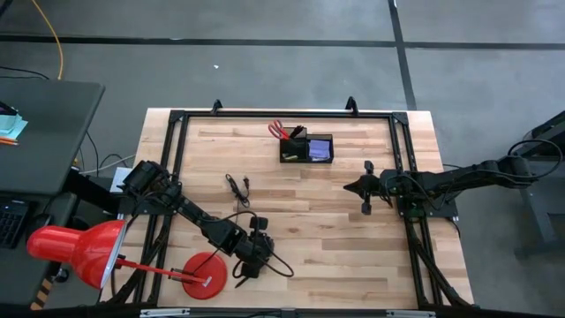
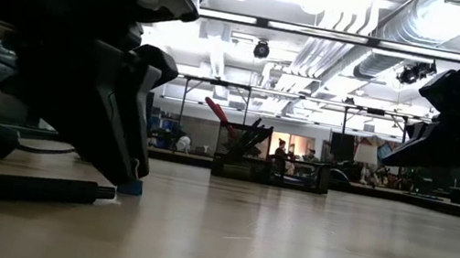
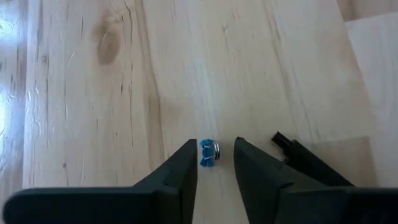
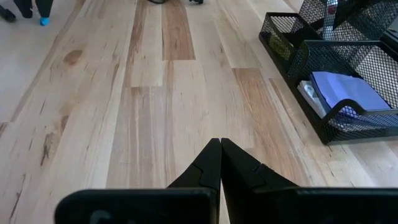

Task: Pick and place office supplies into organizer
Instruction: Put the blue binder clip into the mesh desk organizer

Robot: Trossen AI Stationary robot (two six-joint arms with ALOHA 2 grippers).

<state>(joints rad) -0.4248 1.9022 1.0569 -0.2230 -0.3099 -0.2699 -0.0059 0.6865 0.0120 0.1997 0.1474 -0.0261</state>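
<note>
Item: small blue clip (image 3: 209, 153), lying on the bare wood of the table (image 1: 353, 256) near its front edge, left of centre, to the right of the round red lamp base (image 1: 205, 275).

Holder: left gripper (image 3: 215, 163), lowered to the tabletop with its fingers part-open on either side of the clip; a narrow gap shows on each side, so nothing is gripped yet. A black pen (image 2: 13, 185) lies on the wood just beside the fingers.

Risk: the clip is tiny and sits low, so closing fingers may pinch only its edge and flick it away, or nudge the pen alongside. The lamp base is clear of the approach.

Orientation: too small to give a sure long axis; in the left wrist view it reads as slightly elongated along the line of the fingers, metal loop toward one finger.

Destination: black mesh organizer (image 1: 306, 147) at the back of the table, well apart, already holding red scissors (image 1: 277, 129), pens and a purple sticky-note pad (image 4: 347, 90).

Idle: right gripper (image 4: 220, 163), fingers fully closed and empty, above the right side of the table.
</note>
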